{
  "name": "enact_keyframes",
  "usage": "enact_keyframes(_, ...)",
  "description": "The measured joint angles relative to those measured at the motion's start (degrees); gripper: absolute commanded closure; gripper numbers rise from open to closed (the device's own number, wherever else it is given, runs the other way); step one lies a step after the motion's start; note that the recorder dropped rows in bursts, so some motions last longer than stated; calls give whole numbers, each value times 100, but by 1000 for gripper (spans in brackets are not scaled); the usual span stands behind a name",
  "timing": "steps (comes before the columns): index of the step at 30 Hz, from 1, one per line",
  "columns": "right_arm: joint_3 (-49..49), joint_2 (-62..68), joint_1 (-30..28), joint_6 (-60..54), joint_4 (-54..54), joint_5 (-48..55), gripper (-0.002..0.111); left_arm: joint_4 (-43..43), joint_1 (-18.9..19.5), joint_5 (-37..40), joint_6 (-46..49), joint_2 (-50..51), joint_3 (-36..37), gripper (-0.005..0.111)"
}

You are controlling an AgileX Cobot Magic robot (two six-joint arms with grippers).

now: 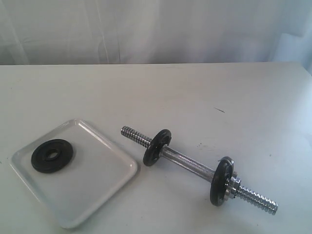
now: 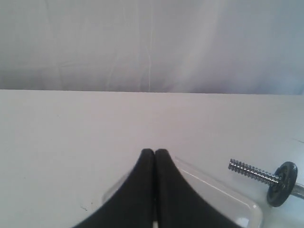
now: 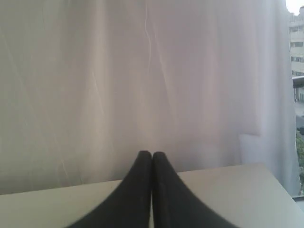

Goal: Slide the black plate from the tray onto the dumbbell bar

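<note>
Plainly matte black plate [image 1: 65, 156], glossy tray [image 1: 95, 181]

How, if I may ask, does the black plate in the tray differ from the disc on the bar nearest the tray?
The black plate lies flat in the tray; the nearest disc stands on edge, leaning. The plate's hole is empty; the disc's holds the dumbbell bar. Both are round, matte black, with centre holes.

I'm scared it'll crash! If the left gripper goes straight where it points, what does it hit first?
Probably nothing soon: ahead of the shut left gripper lies only bare table, then the white curtain. The dumbbell bar sits off to one side. Depth is hard to judge.
</note>
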Motion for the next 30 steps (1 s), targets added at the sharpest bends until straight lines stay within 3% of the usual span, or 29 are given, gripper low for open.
enact_keyframes(10, -1563, 2052, 0, -961, 178, 1356, 106, 238, 0, 432, 14, 1328, -730, 107)
enact_keyframes(20, -2705, 4315, 0, -2809, 1752, 2470, 68, 303, 0, 974, 302, 3180, -1758, 107)
enact_keyframes(26, -3152, 5455, 313, -3444, 2041, 2974, 55, 303, 0, 1274, 406, 4161, -2316, 107)
enact_keyframes(30, -3460, 6099, 643, -3562, 2036, 3229, 53, 312, 0, 1422, 474, 4754, -2489, 102)
